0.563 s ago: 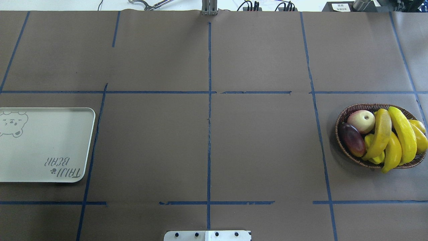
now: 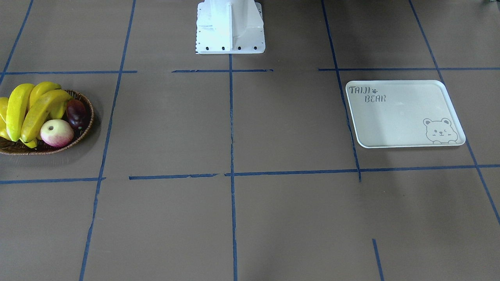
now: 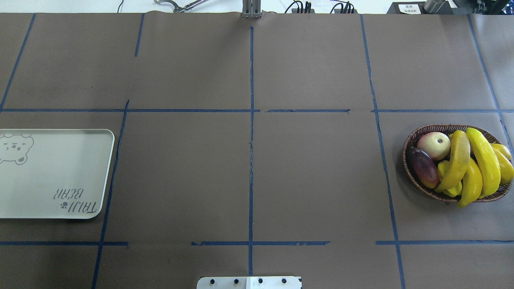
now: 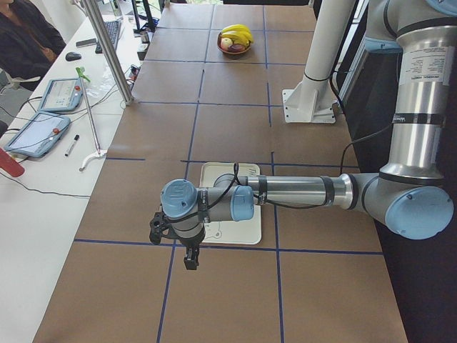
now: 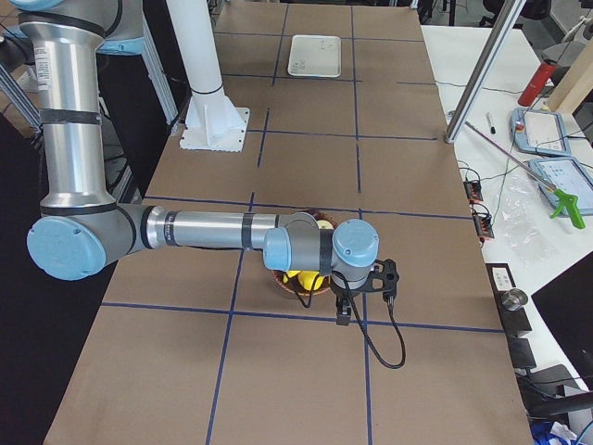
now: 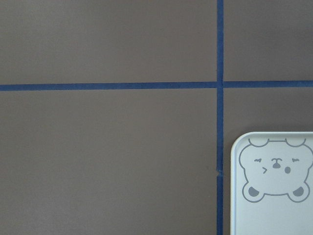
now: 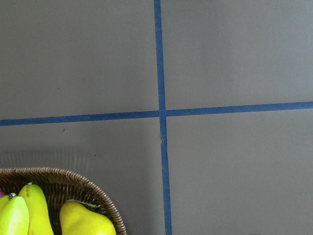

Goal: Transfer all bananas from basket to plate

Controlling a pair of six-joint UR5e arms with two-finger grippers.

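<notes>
Use your right claw (image 5: 344, 313): the bananas (image 3: 484, 160) lie in the basket (image 2: 15, 148) just beside and below it, long axes roughly pointing away from the robot. Both it and the left claw (image 4: 191, 259) are spread.

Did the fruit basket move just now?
No. The basket sits in the same spot, just as close to the blue tape line on its left as before.

Brown taped table (image 3: 313, 176) bears basket (image 3: 435, 127), plate (image 3: 60, 176) and white pedestal (image 2: 230, 27).
</notes>
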